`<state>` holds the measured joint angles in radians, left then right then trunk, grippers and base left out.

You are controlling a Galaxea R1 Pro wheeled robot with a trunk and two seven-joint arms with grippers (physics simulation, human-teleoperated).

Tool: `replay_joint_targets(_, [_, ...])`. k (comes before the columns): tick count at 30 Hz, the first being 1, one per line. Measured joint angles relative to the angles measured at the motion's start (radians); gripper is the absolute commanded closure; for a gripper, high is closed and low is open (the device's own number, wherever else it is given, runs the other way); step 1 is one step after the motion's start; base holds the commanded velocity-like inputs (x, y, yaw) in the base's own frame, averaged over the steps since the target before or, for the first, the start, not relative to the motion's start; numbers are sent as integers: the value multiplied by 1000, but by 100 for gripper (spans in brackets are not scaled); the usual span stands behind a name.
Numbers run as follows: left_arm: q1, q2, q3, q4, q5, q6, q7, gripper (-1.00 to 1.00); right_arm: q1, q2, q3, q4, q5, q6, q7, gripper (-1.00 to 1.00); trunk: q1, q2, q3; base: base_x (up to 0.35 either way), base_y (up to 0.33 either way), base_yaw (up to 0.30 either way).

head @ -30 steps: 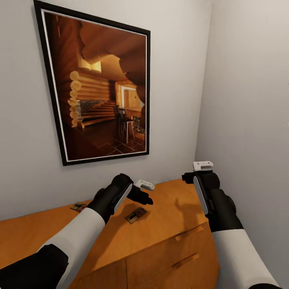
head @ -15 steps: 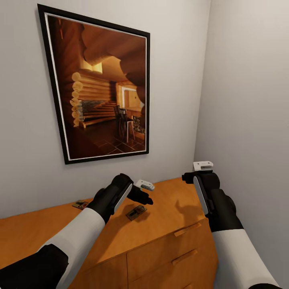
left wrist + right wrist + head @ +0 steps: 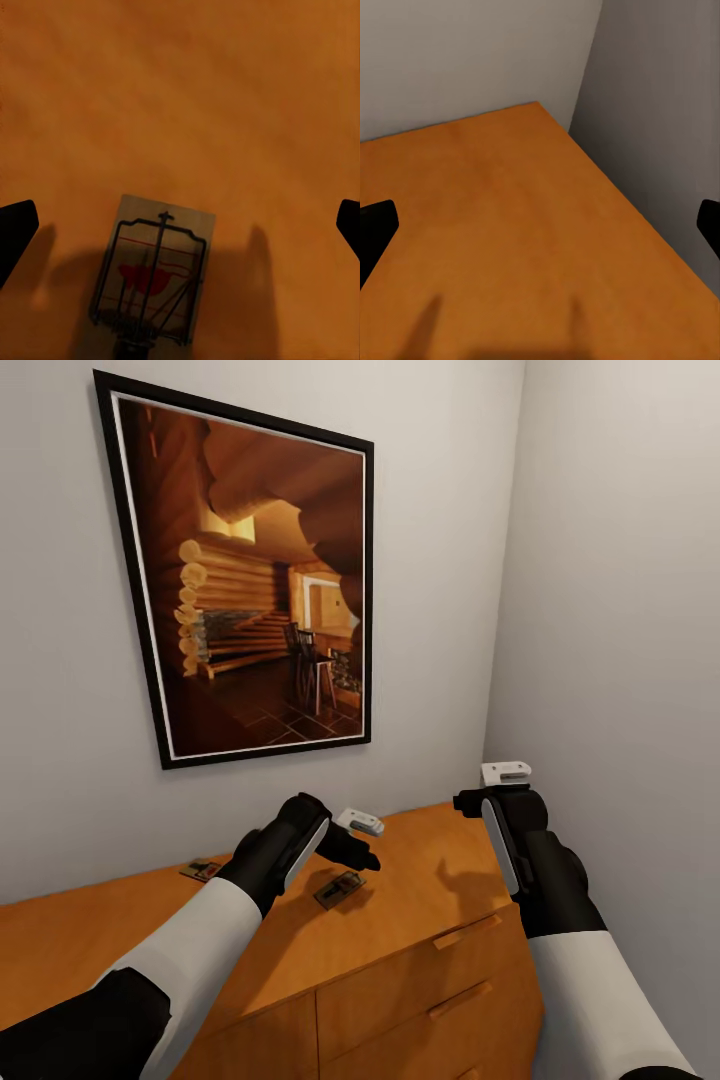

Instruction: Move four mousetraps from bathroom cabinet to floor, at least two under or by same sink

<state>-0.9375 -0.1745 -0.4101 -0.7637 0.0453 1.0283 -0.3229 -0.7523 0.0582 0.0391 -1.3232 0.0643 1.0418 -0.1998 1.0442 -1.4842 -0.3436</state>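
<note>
We've stopped drifting, so our wide-open, empty left gripper [image 3: 180, 225] now hangs steady above the mousetrap [image 3: 154, 279] on the cabinet [image 3: 420, 880], ready to drop; right gripper [image 3: 540, 225] open, idle.

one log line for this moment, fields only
phase: pre-grasp | left gripper: open above mousetrap | right gripper: open, empty | cabinet top: second mousetrap

Head view looks down over cabinet [image 3: 420, 920] top toward wall corner. Left wrist view close above top; right wrist view faces corner.
</note>
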Motion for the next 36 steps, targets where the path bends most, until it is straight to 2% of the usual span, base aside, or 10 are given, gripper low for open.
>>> replay_joint_targets(36, [0,2,-6,6,-1,1,-6,-100,0,0,0,0,0,0,2,-100,0,0,0,-13,5,0])
